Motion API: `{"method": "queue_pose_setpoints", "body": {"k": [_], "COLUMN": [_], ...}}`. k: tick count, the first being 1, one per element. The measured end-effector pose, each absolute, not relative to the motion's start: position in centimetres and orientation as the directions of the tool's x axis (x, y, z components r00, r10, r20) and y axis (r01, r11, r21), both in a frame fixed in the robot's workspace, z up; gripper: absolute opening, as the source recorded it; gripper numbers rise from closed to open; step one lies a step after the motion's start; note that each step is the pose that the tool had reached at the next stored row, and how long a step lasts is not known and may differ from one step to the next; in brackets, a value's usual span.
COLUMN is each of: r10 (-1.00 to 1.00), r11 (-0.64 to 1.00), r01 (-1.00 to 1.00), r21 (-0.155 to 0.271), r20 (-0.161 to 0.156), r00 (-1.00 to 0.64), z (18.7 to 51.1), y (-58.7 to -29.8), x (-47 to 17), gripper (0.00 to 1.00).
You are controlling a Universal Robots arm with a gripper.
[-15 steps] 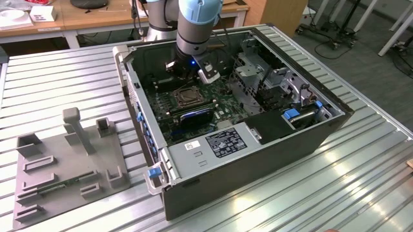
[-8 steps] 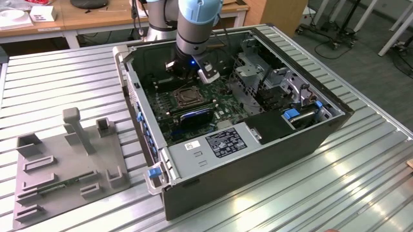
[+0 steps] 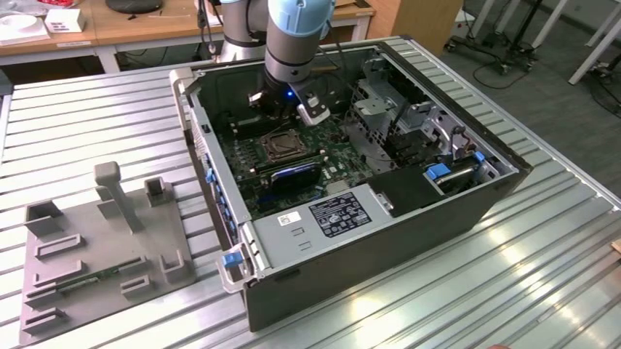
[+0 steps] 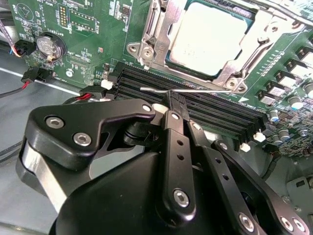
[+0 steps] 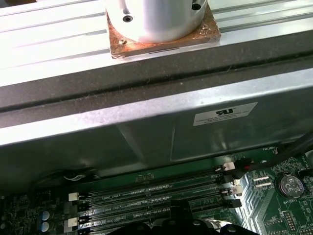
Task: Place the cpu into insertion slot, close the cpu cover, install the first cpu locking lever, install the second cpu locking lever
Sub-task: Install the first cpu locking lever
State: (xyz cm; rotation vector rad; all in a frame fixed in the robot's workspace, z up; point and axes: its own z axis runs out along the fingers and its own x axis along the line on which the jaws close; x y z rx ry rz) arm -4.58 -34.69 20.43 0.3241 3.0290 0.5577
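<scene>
You have the arm reaching down into the open computer case (image 3: 456, 211), which lies on the ribbed metal table (image 3: 87, 116). In the exterior view the gripper (image 3: 287, 109) hangs just beyond the insertion slot (image 3: 281, 145), toward the far wall of the case.

In the second wrist view the cpu (image 4: 211, 38) already sits in the insertion slot (image 4: 250, 20), its pale metal face showing through the window of the cpu cover (image 4: 259, 36), which lies flat over it. A thin metal locking lever (image 4: 195, 91) runs along the near edge of the socket, over the black memory slots (image 4: 215, 112). The gripper (image 4: 171, 102) has its fingers (image 4: 177, 147) pressed together, with the tips at that lever's hooked end; you cannot tell whether they touch it or merely sit just beside it.

A round coin battery (image 4: 51, 46) sits on the green board (image 4: 93, 39) to the socket's side. In the first wrist view you see the memory slots (image 5: 161, 196), the grey case wall (image 5: 146, 132) and the same battery (image 5: 289, 185).

On the table at the exterior view's left lies a grey parts fixture (image 3: 97, 247).
</scene>
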Motion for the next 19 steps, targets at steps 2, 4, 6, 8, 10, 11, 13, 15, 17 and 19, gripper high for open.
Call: {"method": "queue_pose_setpoints", "body": {"k": [2,4,6,8,10,11,13,15,17,19], "r10": [0.213,0.213,0.213,0.213,0.213,0.213,0.213,0.213,0.213,0.213], "r11": [0.913,0.913,0.913,0.913,0.913,0.913,0.913,0.913,0.913,0.913], "r01": [0.197,0.197,0.197,0.197,0.197,0.197,0.197,0.197,0.197,0.197], "r21": [0.357,0.357,0.357,0.357,0.357,0.357,0.357,0.357,0.357,0.357], "r20": [-0.006,-0.006,-0.006,-0.006,-0.006,-0.006,-0.006,-0.006,-0.006,-0.006], "r00": [-0.977,-0.977,-0.977,-0.977,-0.977,-0.977,-0.977,-0.977,-0.977,-0.977], "z": [20.35,20.28,20.22,20.18,20.14,20.10,20.08,20.06,20.04,20.03], "y": [-34.69,-34.70,-34.70,-34.70,-34.70,-34.70,-34.71,-34.71,-34.72,-34.72], "x": [-4.58,-4.58,-4.58,-4.58,-4.58,-4.58,-4.58,-4.54,-4.49,-4.43], "gripper": [0.10,0.10,0.10,0.10,0.10,0.10,0.10,0.10,0.10,0.10]}}
